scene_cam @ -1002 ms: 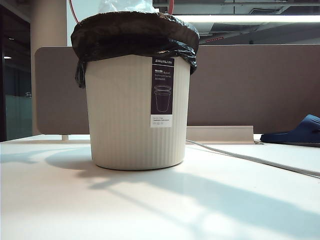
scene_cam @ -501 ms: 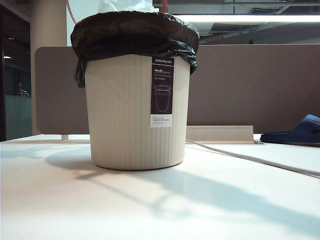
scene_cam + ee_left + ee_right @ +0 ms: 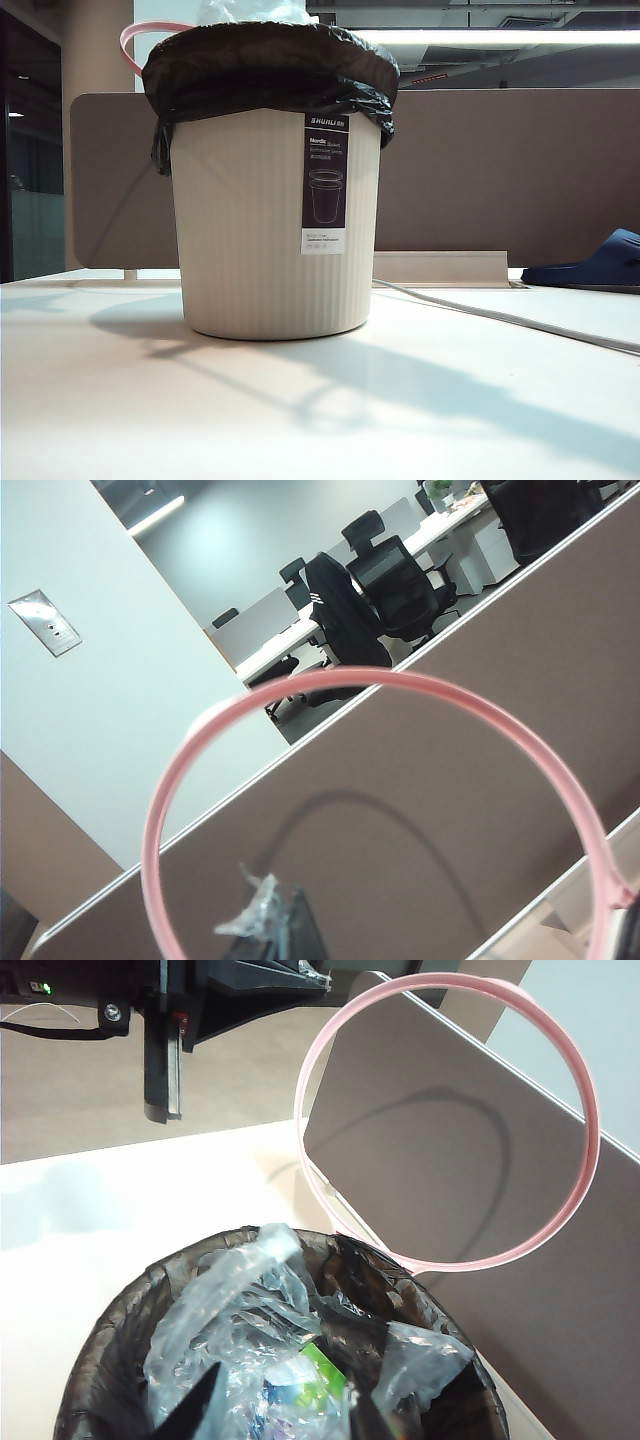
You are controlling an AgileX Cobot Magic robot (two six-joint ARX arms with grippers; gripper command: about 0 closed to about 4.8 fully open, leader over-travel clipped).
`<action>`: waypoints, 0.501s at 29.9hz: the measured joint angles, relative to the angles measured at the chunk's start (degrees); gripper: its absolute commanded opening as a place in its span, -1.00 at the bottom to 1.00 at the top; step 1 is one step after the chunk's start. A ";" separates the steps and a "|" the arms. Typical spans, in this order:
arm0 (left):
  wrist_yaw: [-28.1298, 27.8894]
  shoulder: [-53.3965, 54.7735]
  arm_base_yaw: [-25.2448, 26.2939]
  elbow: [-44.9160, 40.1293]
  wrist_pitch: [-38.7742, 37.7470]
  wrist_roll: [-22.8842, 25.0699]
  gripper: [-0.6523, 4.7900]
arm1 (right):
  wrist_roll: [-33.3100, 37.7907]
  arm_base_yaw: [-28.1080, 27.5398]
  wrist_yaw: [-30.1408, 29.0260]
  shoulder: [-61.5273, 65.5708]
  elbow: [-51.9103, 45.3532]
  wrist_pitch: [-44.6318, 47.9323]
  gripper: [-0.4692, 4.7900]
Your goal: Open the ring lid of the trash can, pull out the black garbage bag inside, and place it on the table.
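Observation:
The cream ribbed trash can (image 3: 240, 225) stands on the white table (image 3: 320, 410), with the black garbage bag (image 3: 265, 70) folded over its rim. The pink ring lid (image 3: 480, 702) stands tipped up, still joined to the can's rim, in front of the partition. My left gripper (image 3: 285, 940) is shut beside it, with a scrap of clear film caught there. An arc of the ring lid (image 3: 128, 42) shows behind the can's upper left. My right gripper (image 3: 285, 1415) is open above the bag's mouth (image 3: 350, 1280), its fingertips (image 3: 200, 1400) over crumpled clear plastic. Neither gripper shows in the exterior view.
A brownish partition panel (image 3: 500, 170) runs along the table's back edge. A dark blue slipper (image 3: 590, 265) lies at the far right, and a pale cable (image 3: 500, 318) crosses the table from the can toward the right edge. A dark robot frame (image 3: 160, 1020) stands beyond the can.
The ring lid has come down and to the left behind the can, so a pink arc now shows at its upper left. The can and bag have stayed put.

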 measured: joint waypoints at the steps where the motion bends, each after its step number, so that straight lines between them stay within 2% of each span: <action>1: -0.02 0.00 0.15 0.09 0.02 -0.07 -0.78 | 0.00 0.00 0.00 0.00 0.00 0.02 -0.26; 9: -0.02 0.07 1.62 0.11 0.11 -3.26 -0.78 | 0.00 0.00 -0.02 -0.02 0.00 0.00 -0.26; 15: 0.81 0.09 1.66 0.85 -1.46 -10.47 -0.78 | 0.00 -0.04 0.07 -0.02 0.02 0.02 -0.26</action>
